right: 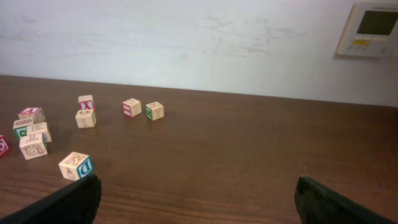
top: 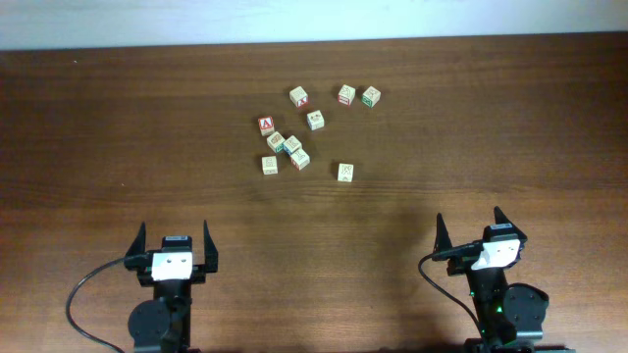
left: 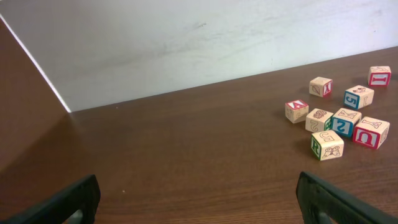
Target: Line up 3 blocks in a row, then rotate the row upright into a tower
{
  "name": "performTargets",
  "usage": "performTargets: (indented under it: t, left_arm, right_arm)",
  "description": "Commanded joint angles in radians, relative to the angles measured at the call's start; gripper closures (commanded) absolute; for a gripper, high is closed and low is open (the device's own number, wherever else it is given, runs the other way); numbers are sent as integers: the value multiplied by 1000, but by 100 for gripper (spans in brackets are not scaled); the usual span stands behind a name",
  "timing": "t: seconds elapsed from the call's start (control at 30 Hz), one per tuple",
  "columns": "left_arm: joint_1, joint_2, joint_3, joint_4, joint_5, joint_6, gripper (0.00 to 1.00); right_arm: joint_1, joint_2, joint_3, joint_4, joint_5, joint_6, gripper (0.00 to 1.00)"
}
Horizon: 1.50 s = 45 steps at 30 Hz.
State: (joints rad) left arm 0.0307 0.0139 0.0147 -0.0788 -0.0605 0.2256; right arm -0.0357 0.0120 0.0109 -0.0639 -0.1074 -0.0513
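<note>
Several small wooden alphabet blocks lie scattered at the far middle of the table. One pale block [top: 345, 172] sits alone nearest the right arm; the right wrist view shows its blue "D" face [right: 76, 166]. Another pale block [top: 270, 164] lies at the near left of the cluster [left: 327, 144]. A third [top: 315, 120] sits farther back [left: 359, 96]. My left gripper [top: 175, 238] [left: 198, 188] and right gripper [top: 469, 227] [right: 198, 185] both stand open near the front edge. Each is well short of the blocks, with only bare table between its fingers.
A cube with a red "A" top [top: 266, 125] lies at the cluster's left. A green-faced cube [top: 370, 96] [right: 154, 111] sits at the back right beside a red-faced one [top: 346, 94]. A white wall runs behind the table, with a control panel [right: 372, 28] on it.
</note>
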Motion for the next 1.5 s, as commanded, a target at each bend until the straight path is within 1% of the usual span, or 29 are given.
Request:
performTargets:
  t: [0.0, 1.07, 1.2, 1.27, 1.4, 1.47]
  left_arm:
    - [-4, -8, -6, 2, -8, 15, 1]
    - [-4, -8, -6, 2, -9, 15, 1]
    - [-4, -8, -6, 4, -19, 15, 1]
    - [-4, -8, -5, 24, 12, 14, 1]
    - [-4, -6, 5, 63, 12, 7, 1]
    - [-4, 22, 31, 63, 12, -52, 1]
  right_arm:
    - [4, -6, -5, -4, -13, 10, 2]
    - [4, -6, -5, 5, -13, 10, 2]
    - [4, -6, -5, 43, -39, 11, 1]
    - [4, -6, -4, 45, -68, 11, 1]
    - [4, 24, 52, 44, -81, 11, 1]
    - [4, 99, 129, 45, -99, 11, 2]
